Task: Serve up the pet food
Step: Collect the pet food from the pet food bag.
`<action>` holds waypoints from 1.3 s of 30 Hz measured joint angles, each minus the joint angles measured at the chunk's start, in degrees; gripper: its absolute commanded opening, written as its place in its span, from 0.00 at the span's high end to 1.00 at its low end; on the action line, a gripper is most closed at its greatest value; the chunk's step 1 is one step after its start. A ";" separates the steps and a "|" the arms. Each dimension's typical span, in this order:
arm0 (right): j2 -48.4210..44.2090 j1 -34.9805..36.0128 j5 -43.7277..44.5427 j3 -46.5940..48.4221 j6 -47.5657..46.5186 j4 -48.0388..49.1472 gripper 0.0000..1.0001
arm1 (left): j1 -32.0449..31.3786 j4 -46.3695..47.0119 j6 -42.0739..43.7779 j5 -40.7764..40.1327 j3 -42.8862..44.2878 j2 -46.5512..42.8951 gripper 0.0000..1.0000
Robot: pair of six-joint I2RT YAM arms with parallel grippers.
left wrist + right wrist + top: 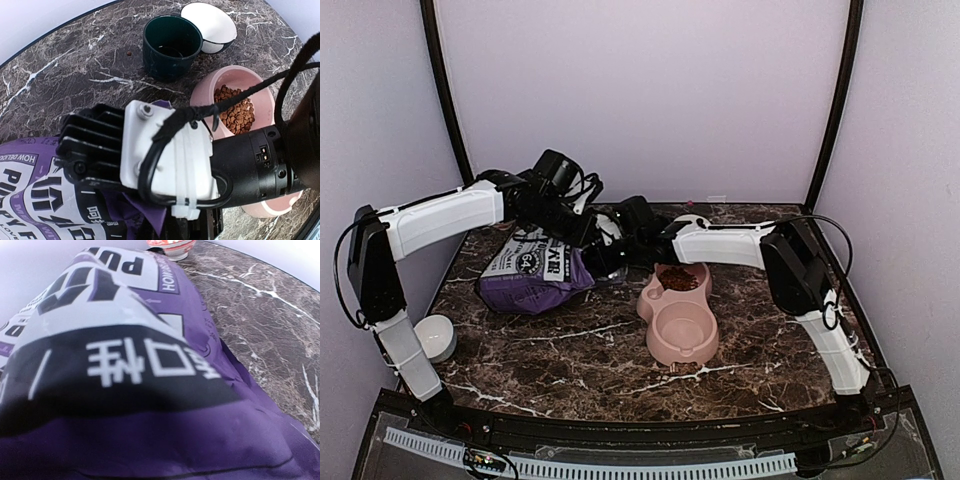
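Right now your reddish-brown dry kibble point(235, 107) sits as a loose heap in the far compartment of the pink plastic double bowl point(665, 352); the near compartment looks empty. Both arms meet over the right end of the purple-and-grey printed bag point(530, 275). It lies on the dark marble-patterned table point(570, 350) with its long axis running left to right, just left of the bowl.

Your left gripper point(578, 228) is closed, though you cannot see whether it pinches the bag. Your right gripper point(605, 257) is so close to the bag that its wrist view shows mostly the bag, so you cannot tell whether its fingers are apart or clamped.

What the next move turns on is that the bowl lies to the right of both grippers and slightly nearer, and the right arm is the closer one. To add food, you would probably lift the bag's right end and tip it rightward over the bowl. Mind the dark green round cup point(170, 45) standing near the bowl's far end.
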 measured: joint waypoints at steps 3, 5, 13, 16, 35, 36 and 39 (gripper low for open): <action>0.70 -0.11 -2.51 0.79 -1.99 -0.98 1.00 | 0.00 -1.03 0.00 -0.04 -0.07 0.00 1.00; 1.51 -0.28 -5.46 1.86 -3.04 -2.38 1.00 | 0.00 -1.51 0.00 -0.07 -0.31 0.00 1.00; 3.02 -1.14 -17.31 3.04 -4.94 -5.81 1.00 | -0.15 -3.69 0.11 0.09 -1.20 0.02 1.00; 3.04 -1.46 -21.81 2.12 -3.89 -5.16 1.00 | -0.15 -4.09 0.17 0.24 -1.25 0.02 1.00; 0.44 -2.08 -26.58 -8.76 13.53 8.09 1.00 | -0.37 -1.79 1.14 -0.42 -3.76 -0.42 1.00; -0.20 -2.01 -25.97 -8.83 13.44 7.52 1.00 | -0.37 -1.46 1.27 -0.59 -4.04 -0.66 1.00; -2.08 -1.73 -21.29 -8.83 12.33 4.04 1.00 | -0.42 -0.79 1.55 -1.29 -4.17 -1.09 1.00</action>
